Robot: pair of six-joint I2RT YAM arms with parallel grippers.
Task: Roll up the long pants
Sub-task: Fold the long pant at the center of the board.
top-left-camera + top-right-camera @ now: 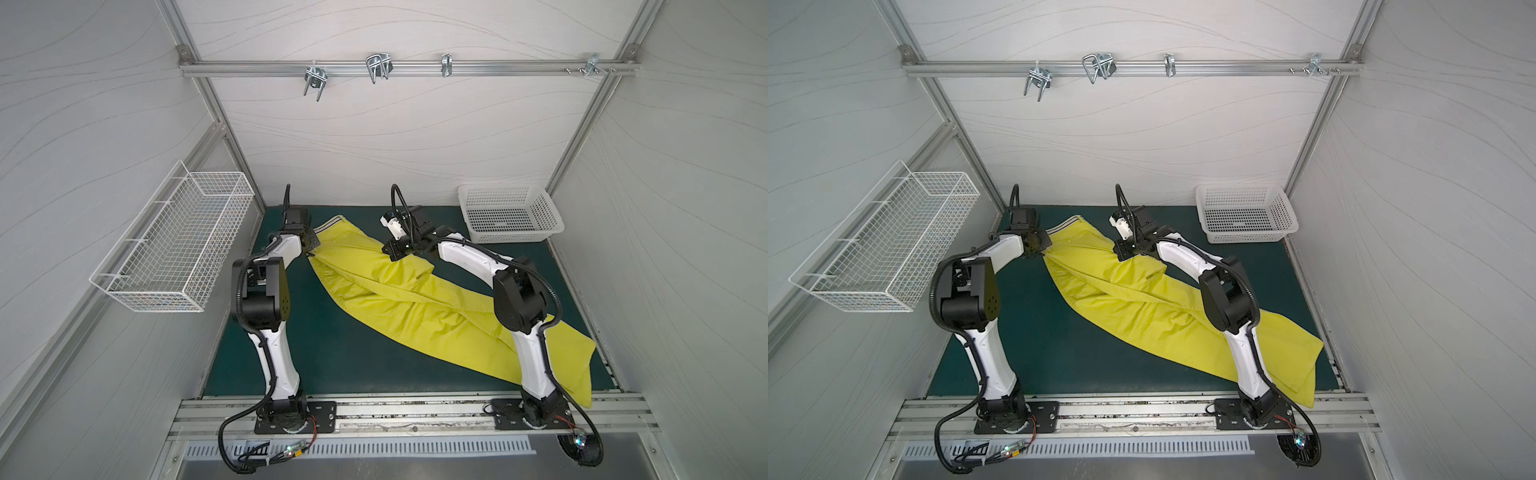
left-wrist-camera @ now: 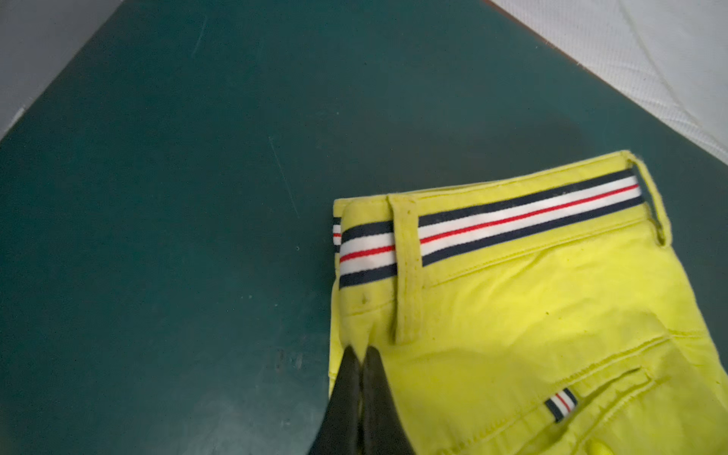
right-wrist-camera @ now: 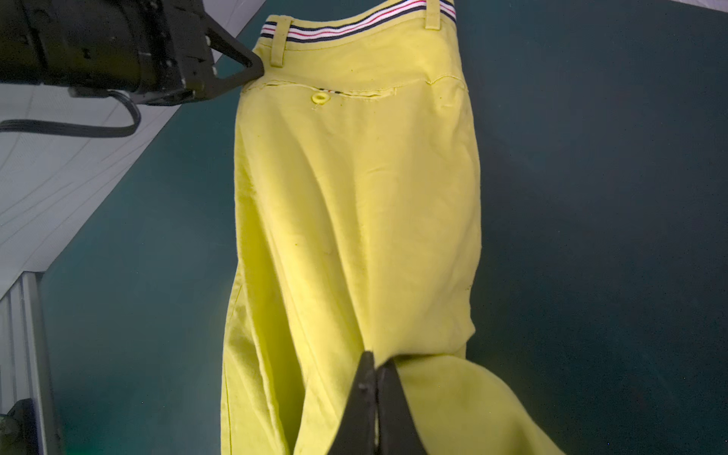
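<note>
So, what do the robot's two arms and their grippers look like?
Both the left arm and right arm have white shells with black joint housings, on black base plates. Black ribbed cables run along them. The left gripper and right gripper are black, with narrow tapering fingers.

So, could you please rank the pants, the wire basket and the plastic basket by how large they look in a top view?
1. pants
2. wire basket, though it hangs nearer the camera, so its true size is unsure
3. plastic basket

long pants (image 1: 415,307) across mat (image 1: 332,361), near-left free
</note>
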